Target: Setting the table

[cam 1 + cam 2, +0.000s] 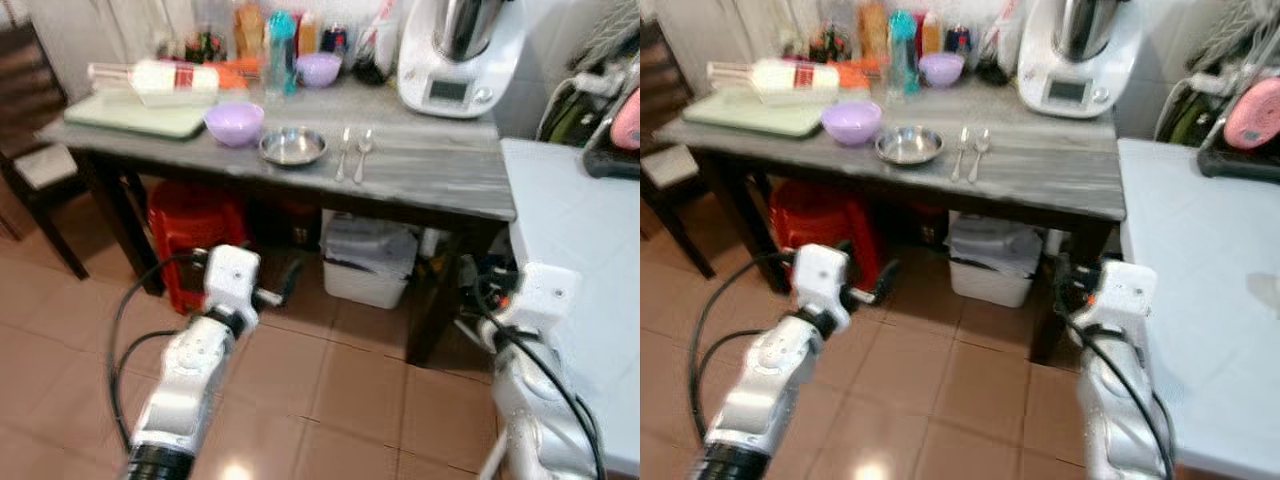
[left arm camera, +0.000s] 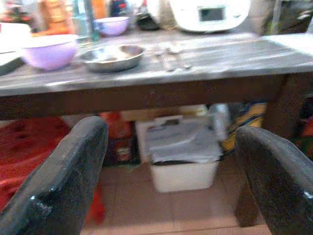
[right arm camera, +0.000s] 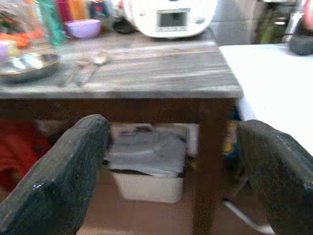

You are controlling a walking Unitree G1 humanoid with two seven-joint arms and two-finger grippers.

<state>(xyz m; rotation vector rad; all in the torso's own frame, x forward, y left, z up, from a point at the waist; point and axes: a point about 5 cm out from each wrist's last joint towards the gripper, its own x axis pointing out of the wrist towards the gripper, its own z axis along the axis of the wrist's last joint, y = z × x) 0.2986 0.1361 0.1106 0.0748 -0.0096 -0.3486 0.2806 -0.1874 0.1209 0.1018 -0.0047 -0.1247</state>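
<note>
Tableware is laid out on the grey bench point(image 1: 430, 175), ahead of and below both grippers, which are held a little higher than the bench top over the tiled floor point(image 1: 340, 390), short of the bench edge. The left gripper point(image 2: 171, 176) is seen with its two black fingers point(image 2: 68, 171) spread wide and nothing between them; the right gripper point(image 3: 171, 171) is likewise spread and empty.

A steel bowl point(image 1: 293, 146) sits near the front edge of the bench, with a lilac bowl point(image 1: 234, 123) just beside it on the robot's left. Two spoons point(image 1: 352, 152) lie side by side just to the right of the steel bowl, apart from it. Their long axes run away from the robot, bowls toward the far side and handles toward the near edge, so the handles are presented toward the grippers.

From the left gripper the steel bowl is found ahead and slightly to the right; the spoons lie further right. From the right gripper the spoons are ahead and to the left. Both arms are judged roughly equally far from the spoons, with the left nearer to the bowls. A white table point(image 1: 570, 230) adjoins the bench on the right, beside the right gripper, and is judged the likely place to be set.
</note>
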